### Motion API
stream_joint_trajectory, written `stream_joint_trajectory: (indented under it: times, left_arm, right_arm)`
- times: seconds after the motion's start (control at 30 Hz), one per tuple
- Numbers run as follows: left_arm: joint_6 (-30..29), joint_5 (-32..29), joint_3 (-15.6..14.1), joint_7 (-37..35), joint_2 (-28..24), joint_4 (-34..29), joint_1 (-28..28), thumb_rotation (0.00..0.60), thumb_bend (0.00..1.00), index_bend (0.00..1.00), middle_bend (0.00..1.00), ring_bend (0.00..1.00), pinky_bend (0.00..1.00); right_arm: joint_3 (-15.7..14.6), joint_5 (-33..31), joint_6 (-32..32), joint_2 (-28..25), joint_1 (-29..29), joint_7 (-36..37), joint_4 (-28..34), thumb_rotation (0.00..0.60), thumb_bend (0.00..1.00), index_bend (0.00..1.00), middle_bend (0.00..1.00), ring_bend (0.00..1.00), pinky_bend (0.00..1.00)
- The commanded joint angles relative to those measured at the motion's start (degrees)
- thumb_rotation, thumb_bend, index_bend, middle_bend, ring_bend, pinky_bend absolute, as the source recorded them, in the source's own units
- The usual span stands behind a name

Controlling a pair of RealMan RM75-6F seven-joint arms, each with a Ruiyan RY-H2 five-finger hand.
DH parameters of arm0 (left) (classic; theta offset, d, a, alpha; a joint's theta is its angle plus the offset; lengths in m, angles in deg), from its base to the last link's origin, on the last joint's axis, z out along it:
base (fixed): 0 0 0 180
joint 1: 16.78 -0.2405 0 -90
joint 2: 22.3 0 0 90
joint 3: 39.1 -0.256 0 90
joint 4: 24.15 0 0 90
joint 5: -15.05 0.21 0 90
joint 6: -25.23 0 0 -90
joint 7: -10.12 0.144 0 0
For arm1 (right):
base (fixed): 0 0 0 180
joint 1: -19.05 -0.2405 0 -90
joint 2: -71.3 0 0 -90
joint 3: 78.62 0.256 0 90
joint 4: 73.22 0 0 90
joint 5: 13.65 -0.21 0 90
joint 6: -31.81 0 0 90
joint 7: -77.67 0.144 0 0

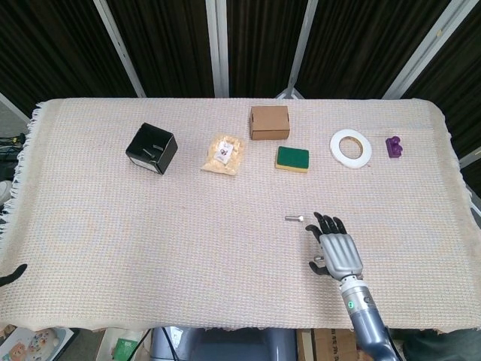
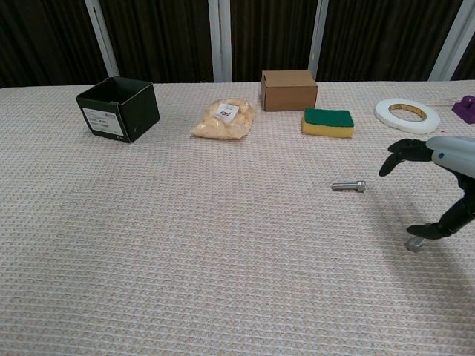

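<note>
My right hand hovers over the near right part of the cloth-covered table, fingers spread apart and holding nothing. In the chest view the right hand shows at the right edge, fingers raised and thumb low. A small metal bolt lies just ahead and left of its fingertips, also seen as the bolt in the chest view. Only a dark tip of my left hand shows at the lower left edge; how its fingers stand cannot be told.
Along the far side stand a black open box, a bag of snacks, a brown cardboard box, a green and yellow sponge, a white tape roll and a purple object.
</note>
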Motion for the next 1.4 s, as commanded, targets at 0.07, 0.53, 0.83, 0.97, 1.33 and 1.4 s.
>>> stream_joint_trajectory:
  times: [0.07, 0.53, 0.83, 0.97, 1.33, 1.4]
  left_arm:
    - [-0.05, -0.17, 0.09, -0.21, -0.06, 0.01, -0.05, 0.600, 0.12, 0.05, 0.04, 0.00, 0.15]
    - [0.52, -0.65, 0.25, -0.31, -0.18, 0.05, 0.21, 0.600, 0.12, 0.05, 0.04, 0.00, 0.15]
    - [0.68, -0.80, 0.32, -0.39, -0.23, 0.11, 0.32, 0.600, 0.12, 0.05, 0.04, 0.00, 0.15]
    - [0.78, -0.90, 0.36, -0.19, -0.17, 0.05, 0.41, 0.600, 0.12, 0.05, 0.04, 0.00, 0.15]
    - [0.98, -1.09, 0.41, 0.02, -0.13, 0.05, 0.55, 0.600, 0.12, 0.05, 0.04, 0.00, 0.15]
    - [0.93, -1.11, 0.43, -0.02, -0.13, 0.03, 0.53, 0.600, 0.12, 0.05, 0.04, 0.00, 0.15]
  right_arm:
    - [2.72, -4.90, 2.93, 3.64, -2.74, -5.33, 0.87, 0.600, 0.24, 0.23, 0.03, 0.04, 0.02]
    - [7.61, -14.51, 7.54, 14.35, -9.02, -13.59, -4.23, 0.600, 0.24, 0.23, 0.03, 0.04, 0.02]
    - [9.61, -17.91, 7.12, 18.17, -11.93, -14.03, -10.42, 0.600, 0.24, 0.23, 0.03, 0.04, 0.01]
    - [10.18, -17.74, 7.08, 19.31, -12.55, -13.09, -12.60, 0.600, 0.24, 0.24, 0.03, 0.04, 0.01]
    - [10.82, -16.49, 6.71, 20.85, -12.82, -9.47, -16.44, 0.600, 0.24, 0.39, 0.03, 0.06, 0.01]
    - [10.92, -16.20, 6.37, 21.25, -12.76, -8.39, -17.54, 0.600, 0.24, 0.40, 0.03, 0.06, 0.01]
